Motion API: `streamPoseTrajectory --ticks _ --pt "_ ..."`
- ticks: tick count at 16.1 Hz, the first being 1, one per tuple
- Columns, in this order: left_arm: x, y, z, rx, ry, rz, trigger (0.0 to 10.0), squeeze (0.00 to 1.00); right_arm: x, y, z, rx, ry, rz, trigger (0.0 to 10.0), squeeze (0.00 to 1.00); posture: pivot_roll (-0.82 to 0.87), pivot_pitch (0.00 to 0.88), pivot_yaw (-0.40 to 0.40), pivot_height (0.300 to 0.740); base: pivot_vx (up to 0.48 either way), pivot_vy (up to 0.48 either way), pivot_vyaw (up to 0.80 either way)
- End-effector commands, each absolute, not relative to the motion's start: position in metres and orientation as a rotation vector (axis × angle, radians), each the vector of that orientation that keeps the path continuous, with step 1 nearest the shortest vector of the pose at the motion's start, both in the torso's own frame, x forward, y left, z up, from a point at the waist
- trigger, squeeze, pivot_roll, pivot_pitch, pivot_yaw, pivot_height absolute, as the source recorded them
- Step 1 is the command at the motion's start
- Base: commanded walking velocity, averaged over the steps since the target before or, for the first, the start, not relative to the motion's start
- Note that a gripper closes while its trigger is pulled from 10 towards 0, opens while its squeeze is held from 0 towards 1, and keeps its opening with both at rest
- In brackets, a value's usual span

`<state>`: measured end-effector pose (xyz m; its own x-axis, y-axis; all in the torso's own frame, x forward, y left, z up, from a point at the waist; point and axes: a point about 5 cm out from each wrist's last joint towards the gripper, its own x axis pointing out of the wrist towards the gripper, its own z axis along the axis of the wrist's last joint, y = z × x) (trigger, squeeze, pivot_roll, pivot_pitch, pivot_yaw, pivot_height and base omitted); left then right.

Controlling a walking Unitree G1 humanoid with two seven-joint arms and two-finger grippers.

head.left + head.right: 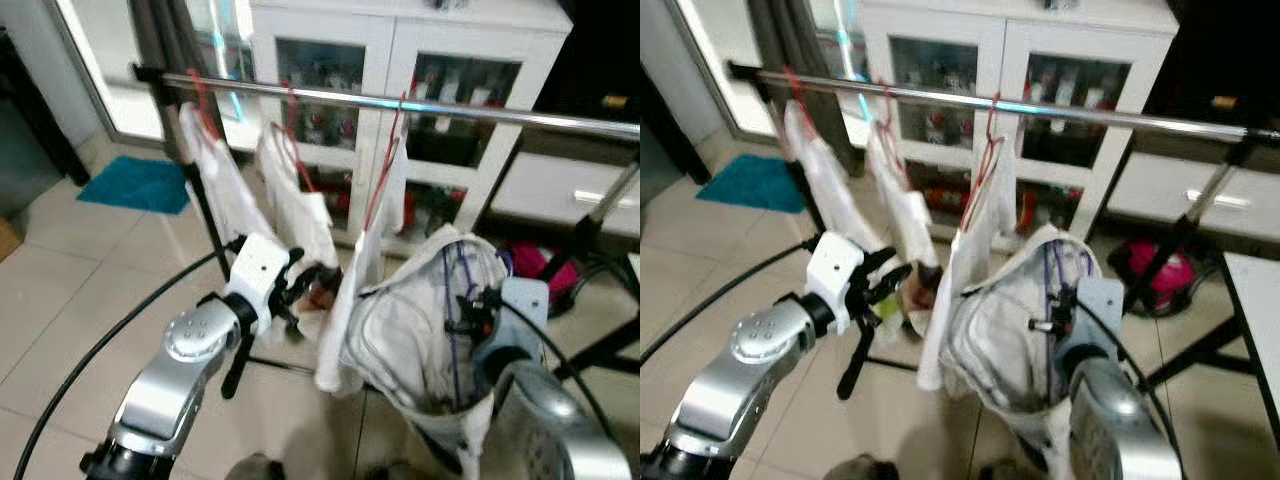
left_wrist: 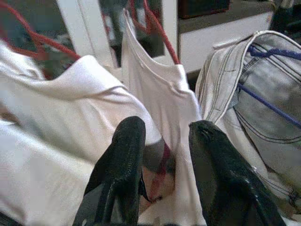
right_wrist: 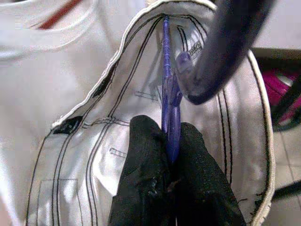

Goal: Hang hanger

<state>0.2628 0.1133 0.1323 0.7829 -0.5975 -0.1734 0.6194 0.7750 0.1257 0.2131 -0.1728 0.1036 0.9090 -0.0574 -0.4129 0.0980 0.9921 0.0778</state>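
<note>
Right end effector (image 3: 170, 155) clamped on purple hanger (image 3: 168, 101), well below the metal rail (image 1: 400, 103).

Fingers were pinched together on the hanger's thin purple neck; its hook (image 3: 225, 47) curved up just past the fingertips. The hanger sat inside a pale grey stitched garment (image 1: 400, 340), which draped around the end effector, below the rail and to the right of the garments already hung on it. Three white shirts (image 1: 295, 200) hung from the rail on red hangers (image 1: 385, 165). Left end effector (image 2: 164, 155) was below the rail at the hem of those shirts, fingers (image 2: 122, 165) apart, white cloth between and beyond them, gripping nothing. White cabinet (image 1: 400, 60) stood behind the rail, teal mat (image 1: 140, 183) on the floor beyond its left end.
</note>
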Motion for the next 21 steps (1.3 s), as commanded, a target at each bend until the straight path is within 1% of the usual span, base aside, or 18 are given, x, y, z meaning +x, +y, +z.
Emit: streamPoseTrajectory --ticks 1,4,6,12,13,14,16,17,18,19,20,21 --pt "0.262 0.115 0.133 0.178 0.127 -0.647 10.0 0.0 0.217 -0.171 0.117 0.105 0.34 -0.064 0.0 0.0 -0.06 0.008 0.007 0.74 -0.266 0.0 0.0" --pt "0.263 0.115 0.133 0.177 0.126 -0.649 10.0 0.0 0.216 -0.169 0.116 0.098 0.351 -0.045 0.2 0.0 -0.06 0.006 0.008 0.74 -0.266 0.0 0.0" --pt "0.263 0.115 0.133 0.175 0.124 -0.65 10.0 0.0 0.215 -0.169 0.116 0.101 0.349 -0.047 0.0 0.0 -0.06 0.006 0.008 0.74 -0.27 0.0 0.0" --pt "0.264 0.114 0.133 0.177 0.122 -0.653 10.0 0.0 0.216 -0.167 0.117 0.097 0.348 -0.019 0.0 0.0 -0.06 0.0 0.0 0.74 -0.268 0.0 0.0" --pt "0.263 0.115 0.133 0.177 0.121 -0.652 10.0 0.0 0.216 -0.166 0.117 0.094 0.348 -0.01 0.3 0.0 -0.07 0.0 -0.001 0.74 -0.251 0.0 0.0" --pt "0.264 0.115 0.133 0.182 0.117 -0.649 10.0 0.0 0.218 -0.163 0.12 0.091 0.33 0.038 0.0 0.0 -0.07 0.0 -0.003 0.74 0.0 0.0 0.0" --pt "0.269 0.116 0.132 0.203 0.119 -0.661 10.0 0.0 0.22 -0.15 0.131 0.068 0.277 0.213 0.0 0.0 -0.06 0.0 -0.005 0.74 0.0 0.0 0.0" --pt "0.271 0.115 0.133 0.227 0.103 -0.695 10.0 0.14 0.219 -0.144 0.136 0.074 0.263 0.297 0.0 0.0 -0.06 0.0 -0.004 0.74 0.0 0.0 0.0" --pt "0.273 0.115 0.13 0.271 0.117 -0.726 10.0 1.0 0.22 -0.14 0.14 0.071 0.258 0.352 0.0 0.0 -0.06 0.0 -0.005 0.74 0.0 0.0 0.0" --pt "0.277 0.115 0.126 0.346 0.133 -0.741 10.0 1.0 0.221 -0.137 0.144 0.06 0.25 0.387 0.0 0.0 -0.07 0.0 -0.003 0.74 0.0 0.0 0.0" --pt "0.284 0.118 0.122 0.448 0.132 -0.706 10.0 1.0 0.224 -0.133 0.151 0.076 0.227 0.419 0.0 0.0 -0.07 0.0 -0.005 0.74 0.0 0.0 0.0" --pt "0.291 0.12 0.121 0.483 0.128 -0.673 10.0 1.0 0.225 -0.13 0.157 0.079 0.208 0.451 0.0 0.0 -0.07 0.0 -0.007 0.74 0.0 0.0 0.0"
